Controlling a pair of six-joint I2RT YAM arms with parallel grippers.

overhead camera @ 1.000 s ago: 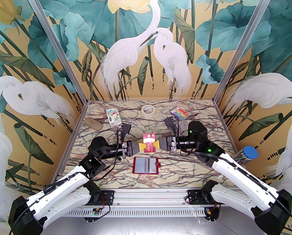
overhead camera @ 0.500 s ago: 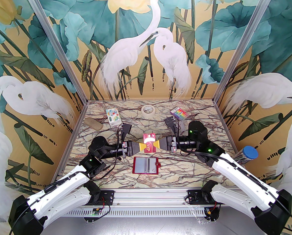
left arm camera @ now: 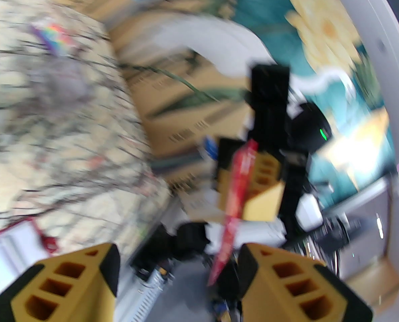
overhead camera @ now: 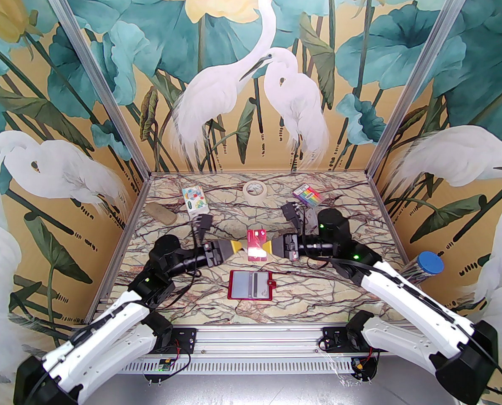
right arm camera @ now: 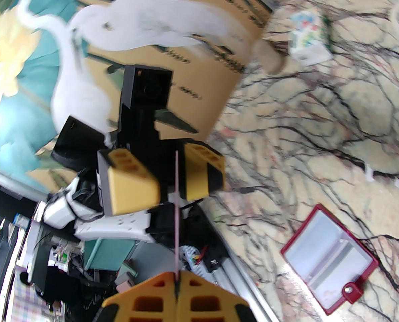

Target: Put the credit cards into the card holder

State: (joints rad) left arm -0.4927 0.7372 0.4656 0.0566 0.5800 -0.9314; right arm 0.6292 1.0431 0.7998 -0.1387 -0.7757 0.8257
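Note:
A red credit card (overhead camera: pixel 257 244) hangs above the mid-table, and my right gripper (overhead camera: pixel 269 248) is shut on its right edge. In the right wrist view the card (right arm camera: pixel 176 210) is a thin edge-on line rising from that gripper (right arm camera: pixel 176 282). My left gripper (overhead camera: pixel 237 246) stands open just left of the card, not touching it. In the left wrist view its yellow fingers (left arm camera: pixel 68 280) are spread, with the card (left arm camera: pixel 237 193) beyond them. The dark red card holder (overhead camera: pixel 251 284) lies open flat on the table below, also (right arm camera: pixel 330 260), showing pale grey pockets and a dark stripe.
At the back of the marble table (overhead camera: pixel 318 293) lie a tape roll (overhead camera: pixel 255 189), a rainbow-striped packet (overhead camera: pixel 307 194), a colourful small box (overhead camera: pixel 194 201) and a tan lump (overhead camera: pixel 162 214). A blue-lidded tube (overhead camera: pixel 428 264) stands at the right edge.
My left gripper has opened, let go of the card and drawn back to the left. The card stays in the right gripper, which shifted slightly left.

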